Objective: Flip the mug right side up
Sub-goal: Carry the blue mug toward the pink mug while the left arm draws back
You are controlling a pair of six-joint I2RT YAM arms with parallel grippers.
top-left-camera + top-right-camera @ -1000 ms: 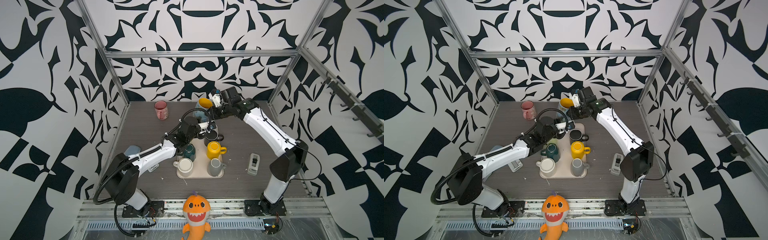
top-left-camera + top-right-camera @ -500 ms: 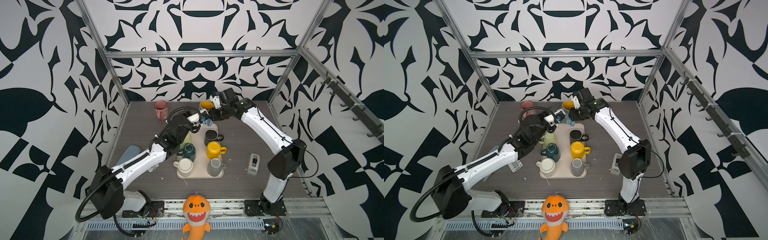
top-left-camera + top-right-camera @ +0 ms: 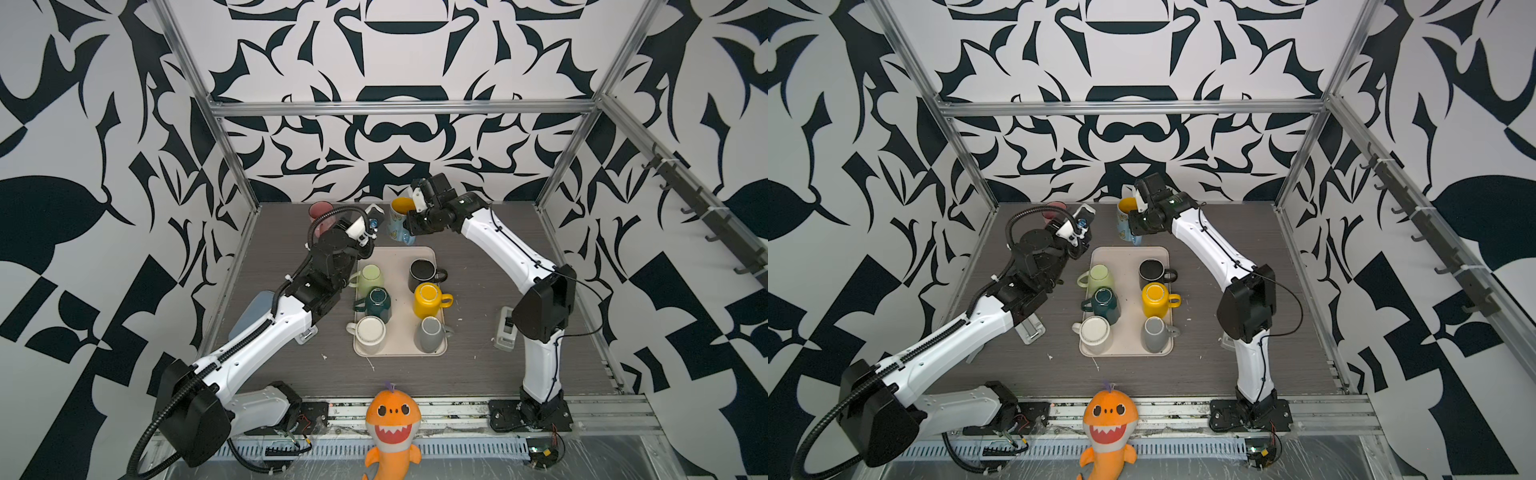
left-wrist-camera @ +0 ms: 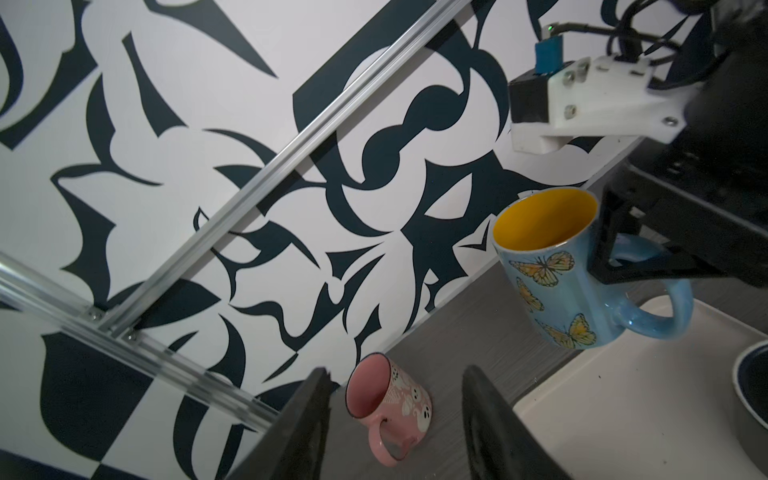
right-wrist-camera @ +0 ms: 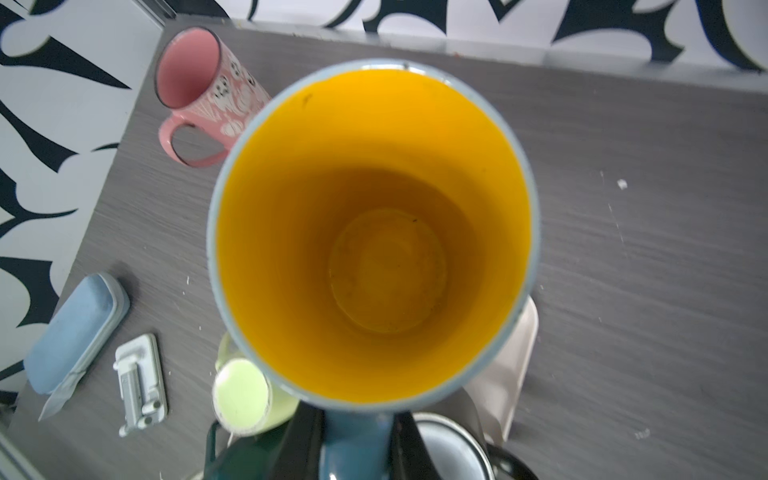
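1. The right gripper [image 4: 615, 257] is clamped on the handle of the blue butterfly mug [image 4: 552, 274]
2. The mug is mouth up with its yellow inside showing. It is slightly tilted and is held in the air just beyond the far edge of the tray [image 3: 399, 266], beside the left gripper in both top views
3. Its base is clear of the table [image 3: 478, 257]
4. The left gripper [image 4: 395, 372] has its fingers spread and grasps nothing
5. A pink mug [image 4: 399, 399] stands upright on the table beyond it, near the back wall
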